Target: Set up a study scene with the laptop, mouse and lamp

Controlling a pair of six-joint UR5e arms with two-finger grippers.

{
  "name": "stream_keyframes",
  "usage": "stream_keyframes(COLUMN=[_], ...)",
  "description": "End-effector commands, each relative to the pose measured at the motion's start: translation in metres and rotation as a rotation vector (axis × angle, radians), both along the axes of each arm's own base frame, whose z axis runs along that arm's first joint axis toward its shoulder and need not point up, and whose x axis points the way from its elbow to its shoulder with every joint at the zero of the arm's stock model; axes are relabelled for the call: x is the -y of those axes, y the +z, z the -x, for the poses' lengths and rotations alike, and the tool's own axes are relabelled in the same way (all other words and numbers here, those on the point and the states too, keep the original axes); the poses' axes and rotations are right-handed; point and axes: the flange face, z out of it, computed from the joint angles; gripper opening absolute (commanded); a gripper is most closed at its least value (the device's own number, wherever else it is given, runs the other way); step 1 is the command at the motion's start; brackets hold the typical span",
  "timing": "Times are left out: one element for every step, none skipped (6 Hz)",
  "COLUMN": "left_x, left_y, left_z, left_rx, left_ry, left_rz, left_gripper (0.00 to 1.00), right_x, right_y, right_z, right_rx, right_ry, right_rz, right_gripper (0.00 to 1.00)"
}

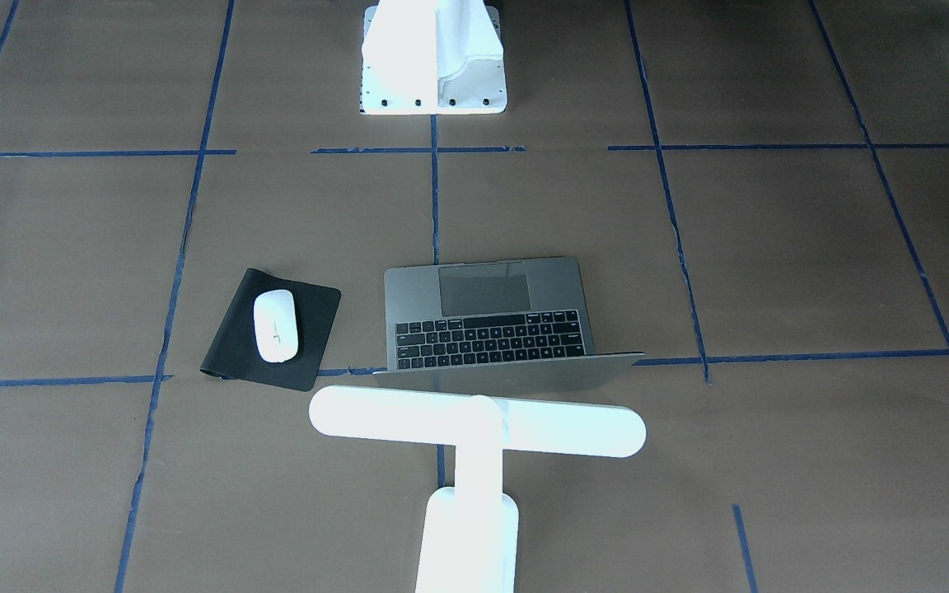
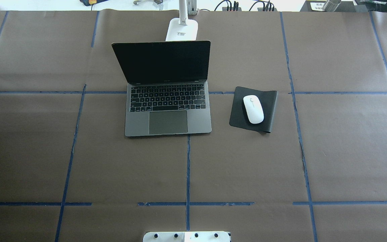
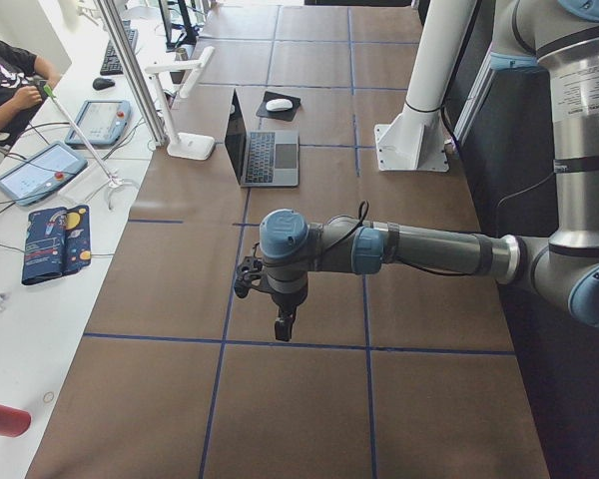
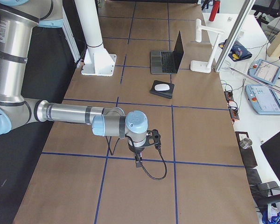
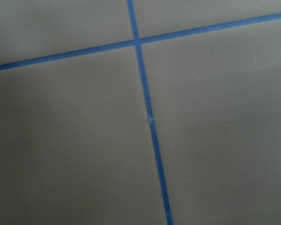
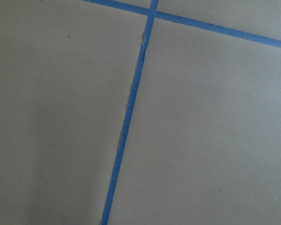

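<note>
Robot lab: taped table point(image 2: 247, 168), teach pendants point(image 4: 265, 99) nearby

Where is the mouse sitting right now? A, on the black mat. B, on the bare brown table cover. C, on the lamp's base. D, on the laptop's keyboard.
A: the white mouse lies on the black mat, off to the side of the open laptop.
</note>
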Motion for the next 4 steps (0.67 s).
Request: stream_keyframes(left_x=[-0.012,-0.025,-0.029,-0.034], left_y=[0.010,0.026,0.022,0.031], left_z=[0.011,0.011,0.011,0.011], left_rx=[-0.001,0.005,0.005,0.003], left_ry=[-0.024,-0.020,-0.018,-0.017], left_rz=[0.016,0.051,0.042,0.064], left_gripper=[1.00,1.00,1.00,1.00], right_x=[-0.001,-0.001,-0.001,-0.003], right_y=[0.001,0.001,0.001,0.004], right_z=[0.000,0.000,0.000,0.000], right_rx=[0.003,0.003,0.003,0.003], right_ry=[-0.001,-0.002,-0.001,-0.002], right_rz=[0.002,0.001,0.002,0.007], right_gripper=[1.00,1.00,1.00,1.00])
